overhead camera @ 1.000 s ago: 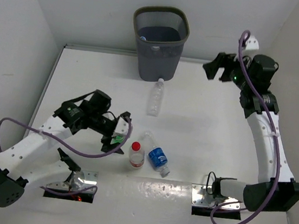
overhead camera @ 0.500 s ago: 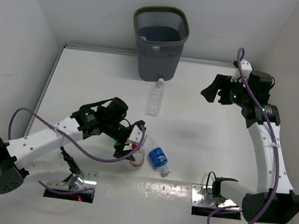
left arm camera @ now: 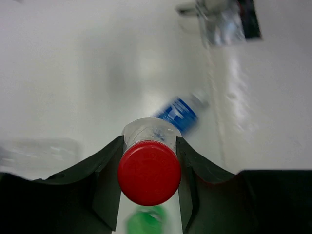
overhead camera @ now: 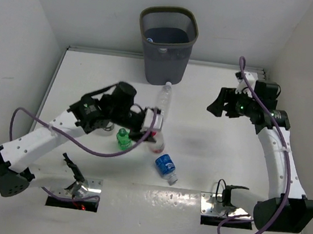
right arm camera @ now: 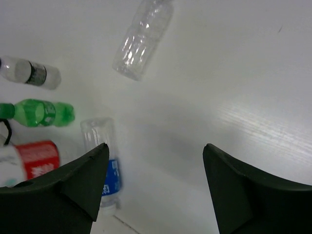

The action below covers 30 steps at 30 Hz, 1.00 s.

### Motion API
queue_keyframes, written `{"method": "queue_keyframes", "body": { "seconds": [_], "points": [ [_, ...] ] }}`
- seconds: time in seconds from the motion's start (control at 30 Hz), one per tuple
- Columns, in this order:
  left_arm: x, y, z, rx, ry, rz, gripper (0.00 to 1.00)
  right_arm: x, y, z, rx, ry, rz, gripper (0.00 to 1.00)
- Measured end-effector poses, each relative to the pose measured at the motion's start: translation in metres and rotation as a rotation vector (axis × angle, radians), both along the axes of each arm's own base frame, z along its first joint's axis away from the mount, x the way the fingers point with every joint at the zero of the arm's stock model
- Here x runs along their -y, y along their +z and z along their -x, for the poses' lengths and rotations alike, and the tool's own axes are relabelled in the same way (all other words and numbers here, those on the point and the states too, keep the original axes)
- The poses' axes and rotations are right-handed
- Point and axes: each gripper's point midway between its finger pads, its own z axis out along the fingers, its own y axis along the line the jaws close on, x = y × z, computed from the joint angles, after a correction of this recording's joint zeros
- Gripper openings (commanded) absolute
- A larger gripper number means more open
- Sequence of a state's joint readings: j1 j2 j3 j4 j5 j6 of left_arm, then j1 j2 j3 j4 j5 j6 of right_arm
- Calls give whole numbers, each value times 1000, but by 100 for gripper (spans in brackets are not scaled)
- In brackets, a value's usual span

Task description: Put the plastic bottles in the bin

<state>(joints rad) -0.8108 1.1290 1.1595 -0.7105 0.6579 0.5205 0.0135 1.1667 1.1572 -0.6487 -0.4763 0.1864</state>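
**Operator:** What has just changed?

**Technician:** The left end effector is clamped on the neck of the small clear plastic bottle with a red cap. The bottle hangs below the fingers and appears to be off the white bench. The pick step looks complete. The carry to the dark grey mesh bin is in progress, and the bottle is not yet over the rim.

**Operator:** What differs from the frame half a second earlier?

**Technician:** There the left end effector sits low beside the blue-labelled plastic bottle. Now it is farther up the bench, closer to the bin. The green plastic bottle is now uncovered. The clear unlabelled plastic bottle lies just in front of the bin, unmoved. The right end effector is slightly lower, with its jaws wide and empty.
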Motion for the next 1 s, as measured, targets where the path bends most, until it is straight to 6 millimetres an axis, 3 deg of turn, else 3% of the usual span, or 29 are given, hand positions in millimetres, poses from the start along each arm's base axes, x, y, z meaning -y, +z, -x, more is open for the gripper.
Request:
{"method": "queue_keyframes", "body": {
  "seconds": [0.07, 0.1, 0.13, 0.23, 0.33, 0.5, 0.57, 0.63, 0.7, 0.77, 0.8, 0.83, 0.87, 0.93, 0.97, 1.0],
  "points": [
    [13, 65, -22, 91, 65, 111, 0, -3, -17, 9, -48, 36, 19, 76],
    [19, 116, -40, 170, 143, 213, 0, -6, -27, 16, -77, 57, 29, 76],
    [20, 142, -49, 213, 186, 265, 0, -9, -38, 24, -113, 77, 38, 76],
    [4, 242, -88, 400, 406, 515, 0, -19, -63, 44, -186, 142, 65, 76],
    [-13, 296, -129, 529, 604, 660, 0, -26, -76, 56, -224, 189, 87, 76],
    [-32, 384, -208, 685, 867, 884, 0, -23, -78, 49, -214, 199, 118, 76],
    [-31, 386, -257, 708, 953, 898, 0, -22, -78, 45, -206, 208, 135, 76],
    [-27, 367, -307, 711, 1026, 867, 0, -21, -78, 43, -198, 216, 146, 76],
    [-25, 336, -353, 701, 1086, 817, 0, -21, -78, 43, -192, 224, 154, 76],
    [-26, 287, -396, 663, 1136, 735, 1, -20, -78, 43, -189, 230, 161, 76],
    [-28, 262, -413, 636, 1156, 696, 7, -20, -78, 43, -185, 233, 165, 77],
    [-32, 234, -430, 603, 1180, 655, 13, -20, -78, 43, -182, 235, 168, 77],
    [-39, 211, -444, 573, 1203, 624, 37, -19, -78, 42, -180, 235, 172, 79],
    [-56, 169, -475, 511, 1255, 584, 70, -18, -79, 42, -178, 236, 180, 79],
    [-65, 153, -486, 487, 1275, 572, 100, -18, -79, 42, -176, 237, 183, 79],
    [-73, 141, -496, 470, 1292, 565, 100, -18, -79, 42, -175, 240, 185, 79]
  ]
}}
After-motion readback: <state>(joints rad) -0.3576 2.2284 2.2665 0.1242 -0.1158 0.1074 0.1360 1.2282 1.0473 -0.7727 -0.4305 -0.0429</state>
